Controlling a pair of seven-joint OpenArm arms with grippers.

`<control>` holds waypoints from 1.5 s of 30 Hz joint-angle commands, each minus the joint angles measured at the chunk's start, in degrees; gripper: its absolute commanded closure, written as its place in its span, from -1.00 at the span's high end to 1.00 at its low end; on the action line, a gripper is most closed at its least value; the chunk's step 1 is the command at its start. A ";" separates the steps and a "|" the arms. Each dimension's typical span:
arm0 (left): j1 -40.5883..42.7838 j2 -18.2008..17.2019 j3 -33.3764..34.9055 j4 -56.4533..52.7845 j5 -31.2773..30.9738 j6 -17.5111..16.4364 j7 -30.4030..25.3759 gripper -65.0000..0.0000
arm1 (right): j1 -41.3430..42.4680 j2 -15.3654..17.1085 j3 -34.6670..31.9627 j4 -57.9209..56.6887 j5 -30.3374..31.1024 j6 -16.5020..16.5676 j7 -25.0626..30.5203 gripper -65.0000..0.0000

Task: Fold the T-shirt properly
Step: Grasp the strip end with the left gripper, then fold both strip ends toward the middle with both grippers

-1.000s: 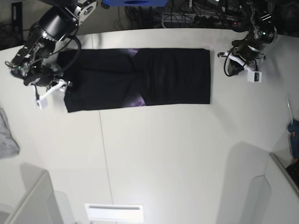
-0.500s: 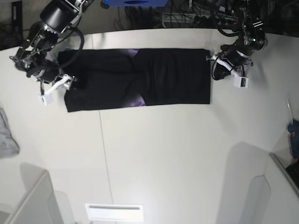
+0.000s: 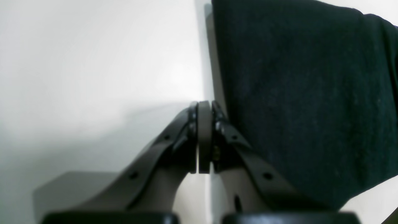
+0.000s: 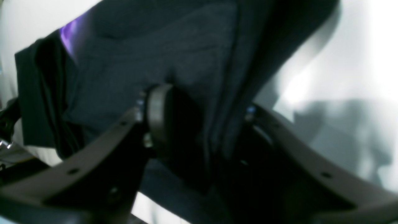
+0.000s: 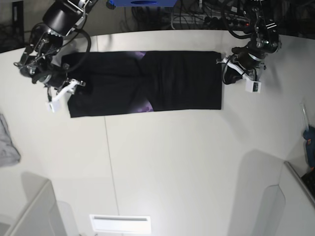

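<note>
Left gripper (image 3: 203, 137): jaws pressed fully together, nothing held; held above the white table (image 5: 162, 162) just beside the T-shirt's edge.
Right gripper (image 4: 199, 124): jaws partly apart, nothing between them, above the black cloth.
T-shirt (image 5: 145, 83): folded into a long black band, laid flat across the table's far side, purple print showing at the folds.

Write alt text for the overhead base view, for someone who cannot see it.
A black T-shirt, folded into a long strip, lies across the far part of a white table, with a robot arm at each end. The right gripper is at one end and the left gripper at the other. A small grey cloth lies at the table's edge.
</note>
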 commanded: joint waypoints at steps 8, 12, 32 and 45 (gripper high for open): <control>-2.88 -0.25 4.86 -1.22 1.32 -0.48 -0.76 -1.00 | -0.03 3.86 -2.91 -0.15 -2.89 -0.55 1.07 -1.00; -3.32 0.98 9.26 -0.52 4.14 -0.48 -0.67 -1.00 | -0.21 5.70 -3.96 0.02 -2.89 -0.64 2.38 -1.00; -9.92 8.10 24.91 -0.78 13.63 5.41 -0.49 -1.00 | -0.39 7.29 -13.63 17.17 -14.23 -5.30 3.97 -1.00; -13.08 8.01 27.45 -0.87 13.54 6.81 -0.41 -1.00 | -1.62 0.87 -14.78 27.89 -17.75 -7.67 -0.25 -1.00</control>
